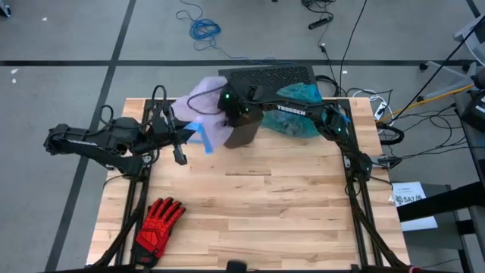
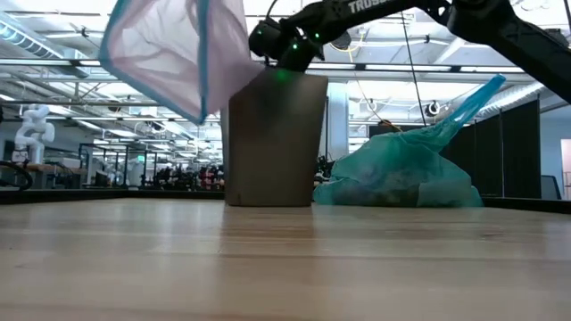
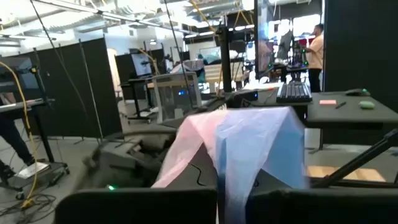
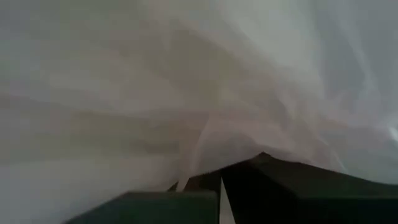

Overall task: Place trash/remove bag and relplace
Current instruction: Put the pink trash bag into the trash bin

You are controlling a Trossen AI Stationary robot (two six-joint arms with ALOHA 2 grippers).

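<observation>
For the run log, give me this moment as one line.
left end effector: shut on pale lilac translucent bag | right end effector: shut on same bag, above brown bin | tied teal-green plastic bag: on table, beside bin

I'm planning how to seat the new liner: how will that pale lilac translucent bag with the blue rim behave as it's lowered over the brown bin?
The pale lilac translucent bag with the blue rim is probably floppy: it drapes and folds from both grips. It looks very light, hanging well above the table. Its mouth may sag shut rather than stay open over the brown bin.
</observation>
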